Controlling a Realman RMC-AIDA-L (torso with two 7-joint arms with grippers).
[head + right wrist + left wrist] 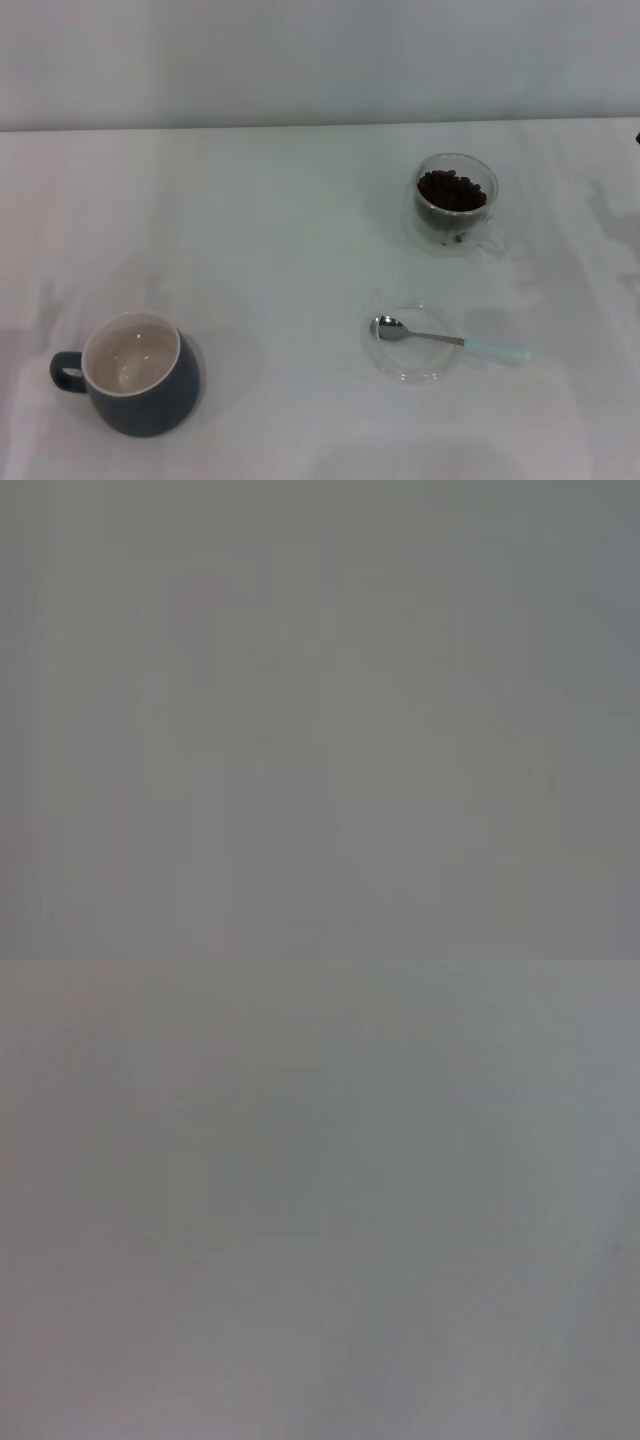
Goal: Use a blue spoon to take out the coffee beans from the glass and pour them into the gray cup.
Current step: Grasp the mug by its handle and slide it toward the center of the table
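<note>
We are looking down at a white table (300, 230) with neither gripper showing in the head view, and both wrist views are giving us only a flat grey blur, so we cannot tell how the jaws of either arm are standing. The blue spoon (450, 341) is lying on the right, near us, its shiny bowl resting on a flat clear saucer (410, 345) and its pale handle sticking out past the saucer's right rim onto the table. We are judging it light, stiff and thin, with slick metal at the bowl end, so the handle, out where it is overhanging the saucer, is looking like the best place to take hold; the low profile may make it tricky to get fingers under. The glass (457, 203) is standing farther back on the right, well apart from the spoon, with the coffee beans (451, 190) heaped inside it; we are treating it as fragile and easy to tip if the spoon pushes against its wall, and the beans as loose and ready to roll off a tilted spoon. The gray cup (135, 373) is sitting upright at the near left, well apart from everything else, its handle pointing left and its pale inside looking empty.
</note>
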